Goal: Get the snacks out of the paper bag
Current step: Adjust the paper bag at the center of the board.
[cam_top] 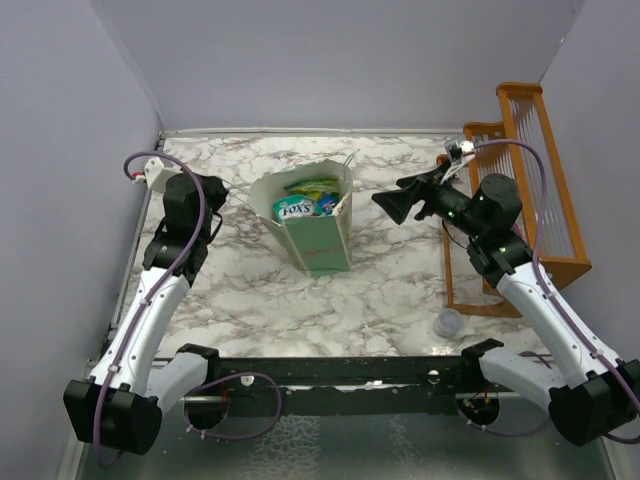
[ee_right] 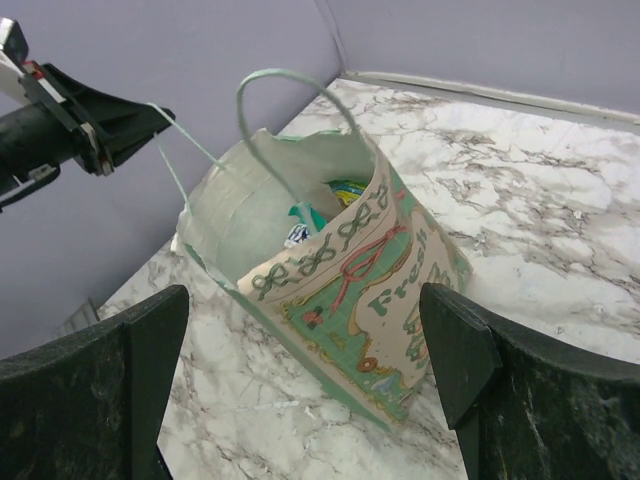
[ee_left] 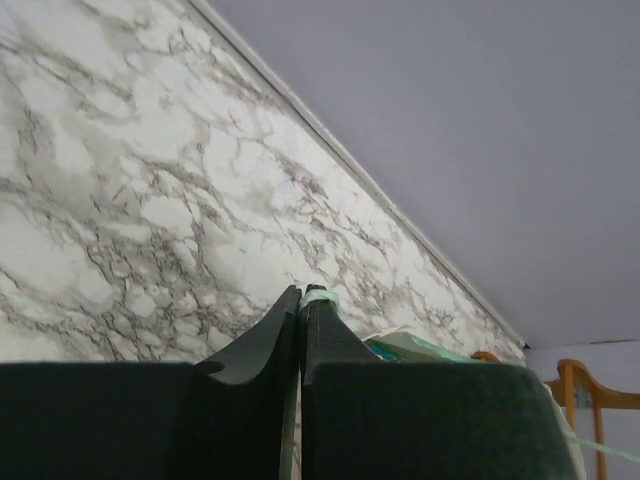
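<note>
Standing near the middle of the marbled worktop point(cam_top: 400, 290), the mint-green paper bag point(cam_top: 325, 245) has its mouth open, with the snacks point(cam_top: 300, 206) inside, a teal-and-white packet and a green-yellow one showing at the top. The left jaws are pressed together on one thin string handle point(ee_left: 318, 296), drawn taut off the bag's left side. The right jaws gape wide and hold nothing, just right of the bag's rim and pointed at it, with an orange wooden rack point(cam_top: 530, 180) behind them at the worktop's right edge.
</note>
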